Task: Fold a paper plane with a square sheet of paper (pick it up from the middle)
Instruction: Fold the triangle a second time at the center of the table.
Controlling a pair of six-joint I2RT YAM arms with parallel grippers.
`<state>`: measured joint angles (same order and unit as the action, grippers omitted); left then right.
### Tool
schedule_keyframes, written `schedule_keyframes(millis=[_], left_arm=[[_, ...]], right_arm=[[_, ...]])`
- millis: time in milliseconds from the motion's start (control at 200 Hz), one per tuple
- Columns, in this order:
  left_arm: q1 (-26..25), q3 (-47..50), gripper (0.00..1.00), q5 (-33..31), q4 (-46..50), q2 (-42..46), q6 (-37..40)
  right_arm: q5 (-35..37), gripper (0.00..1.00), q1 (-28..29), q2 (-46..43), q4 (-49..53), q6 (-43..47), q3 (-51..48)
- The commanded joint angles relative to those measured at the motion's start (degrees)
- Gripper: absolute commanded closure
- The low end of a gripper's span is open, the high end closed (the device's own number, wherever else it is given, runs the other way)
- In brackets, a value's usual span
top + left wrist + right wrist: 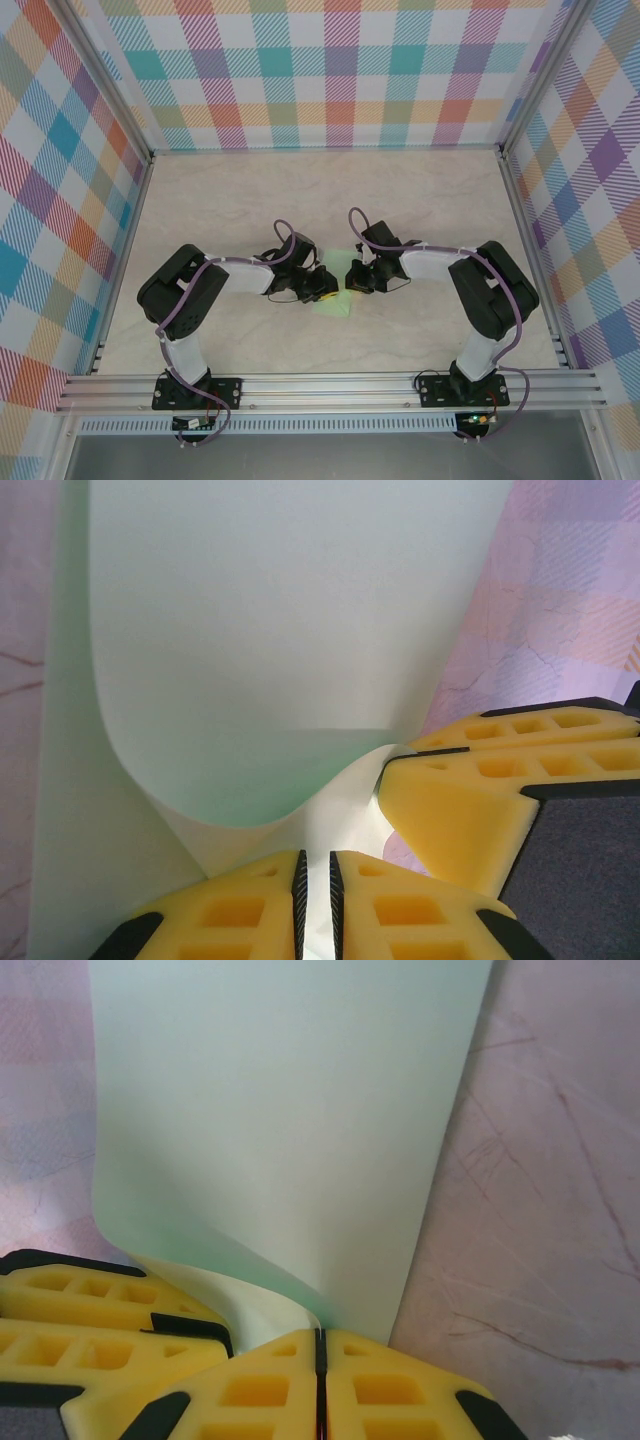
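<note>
The square sheet of paper (337, 303), pale mint green, is lifted and curled between both grippers at the table's middle. In the left wrist view the paper (280, 630) rises as a broad curved sheet. Its lower fold runs down into the narrow gap of my left gripper (317, 900), whose pads stand slightly apart. My right gripper (321, 1360) is shut, pinching the paper's (280, 1130) lower edge. From above, the left gripper (322, 287) and right gripper (357, 280) almost touch. The right gripper's yellow fingers (480, 800) show beside the left one.
The marble-patterned table (250, 210) lies under the arms, with plaid walls (340, 70) on three sides. An aluminium rail (330, 385) runs along the near edge by both arm bases.
</note>
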<state>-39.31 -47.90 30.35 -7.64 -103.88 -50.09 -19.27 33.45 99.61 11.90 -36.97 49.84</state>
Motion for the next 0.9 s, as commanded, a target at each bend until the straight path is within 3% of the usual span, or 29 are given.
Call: schedule_keyframes(millis=[0, 305, 415, 685, 895], left_arm=[[-0.6, -0.5, 0.84, -1.3, 3.6, -1.6, 0.5], [-0.7, -0.1, 0.85, -2.7, 6.4, -2.1, 0.5], [-0.7, -0.1, 0.85, -3.3, 7.4, -2.0, 0.5], [-0.7, 0.2, 0.86, -4.1, 8.0, -2.1, 0.3], [-0.7, 0.1, 0.87, -4.1, 8.1, -1.9, 0.2]], right_arm=[[1.7, 0.92, 0.2, 1.3, 1.7, 0.8, 0.9], [8.4, 0.83, 0.2, -7.4, 8.3, 0.5, 2.2], [6.4, 0.82, 0.4, -9.0, 7.8, 0.7, 1.6], [-2.2, 0.88, 1.4, -3.3, 2.4, -0.6, 2.3], [1.1, 0.89, 1.4, 0.0, 3.4, 0.1, 2.8]])
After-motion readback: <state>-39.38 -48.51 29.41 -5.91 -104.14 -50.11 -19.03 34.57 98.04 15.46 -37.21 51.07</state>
